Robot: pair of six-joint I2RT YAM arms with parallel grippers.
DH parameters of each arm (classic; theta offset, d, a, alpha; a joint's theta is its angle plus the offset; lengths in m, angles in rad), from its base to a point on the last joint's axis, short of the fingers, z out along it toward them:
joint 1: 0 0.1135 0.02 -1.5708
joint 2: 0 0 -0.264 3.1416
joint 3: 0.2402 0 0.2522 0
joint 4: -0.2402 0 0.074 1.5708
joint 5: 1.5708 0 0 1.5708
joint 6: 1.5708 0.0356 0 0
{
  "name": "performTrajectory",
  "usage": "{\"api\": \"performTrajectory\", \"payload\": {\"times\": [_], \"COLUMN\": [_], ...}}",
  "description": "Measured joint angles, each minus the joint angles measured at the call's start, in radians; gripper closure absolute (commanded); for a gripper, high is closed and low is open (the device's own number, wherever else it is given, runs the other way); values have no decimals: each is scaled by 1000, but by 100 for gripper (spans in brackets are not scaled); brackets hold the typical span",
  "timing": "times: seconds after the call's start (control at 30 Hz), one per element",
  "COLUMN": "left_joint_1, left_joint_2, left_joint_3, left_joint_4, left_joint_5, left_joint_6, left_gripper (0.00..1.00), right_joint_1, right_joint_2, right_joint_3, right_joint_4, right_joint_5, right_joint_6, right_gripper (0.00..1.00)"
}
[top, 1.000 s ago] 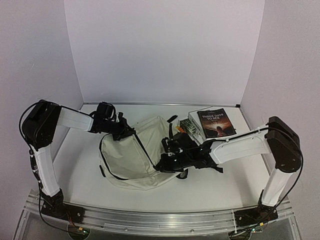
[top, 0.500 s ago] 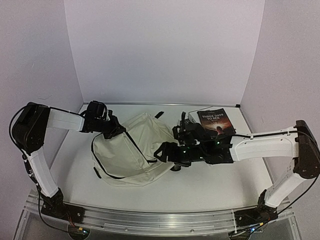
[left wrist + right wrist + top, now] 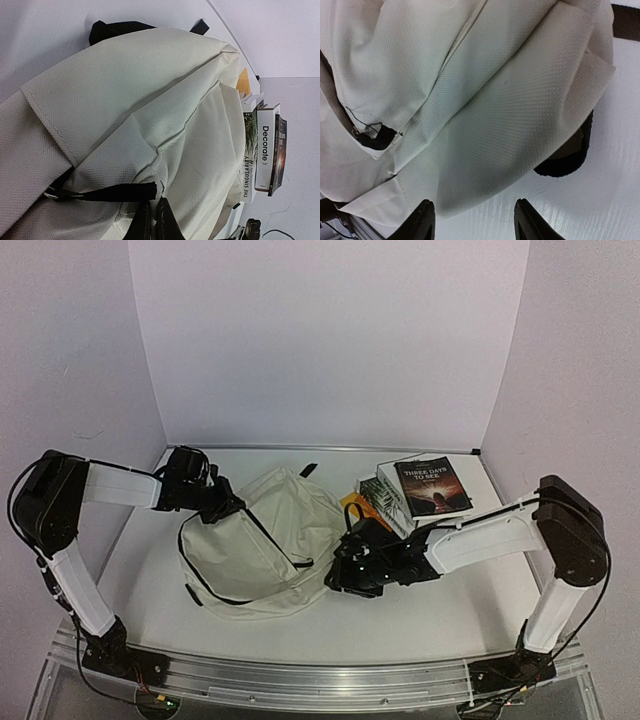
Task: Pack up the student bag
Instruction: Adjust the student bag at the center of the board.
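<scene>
My left gripper [image 3: 149, 224] is pressed together, pinching the student bag [image 3: 262, 540] at its far-left edge. My right gripper [image 3: 472, 212] is spread over the bag's near-right corner, gripping nothing. The bag's lying mid desk [image 3: 450, 610], with the books [image 3: 415, 490] just beside it.

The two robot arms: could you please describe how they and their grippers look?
The left arm and right arm have white box-shaped links between bulky black joint housings, with thin black cables looping alongside. The left gripper and right gripper are black; the right wrist view shows rounded black fingers. Black bases sit on a silver metal rail.
</scene>
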State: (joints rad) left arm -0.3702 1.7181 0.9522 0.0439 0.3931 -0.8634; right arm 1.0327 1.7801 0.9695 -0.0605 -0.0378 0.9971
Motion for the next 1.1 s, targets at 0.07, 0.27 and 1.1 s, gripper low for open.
{"api": "performTrajectory", "payload": {"times": [0.07, 0.27, 1.1], "left_joint_1": [0, 0, -10], "left_joint_2": [-10, -76, -478], "left_joint_3": [-5, -38, -128], "left_joint_4": [-5, -58, -401], "left_joint_5": [-5, -40, 14], "left_joint_6": [0, 1, 141], "left_gripper": [100, 100, 26], "right_joint_1": [-3, -52, -289], "right_joint_2": [23, 84, 326], "right_joint_3": [9, 80, 551], "right_joint_4": [6, 30, 26], "right_joint_5": [-1, -12, -47], "right_joint_6": [-7, -48, -515], "right_gripper": [68, 97, 29]}}
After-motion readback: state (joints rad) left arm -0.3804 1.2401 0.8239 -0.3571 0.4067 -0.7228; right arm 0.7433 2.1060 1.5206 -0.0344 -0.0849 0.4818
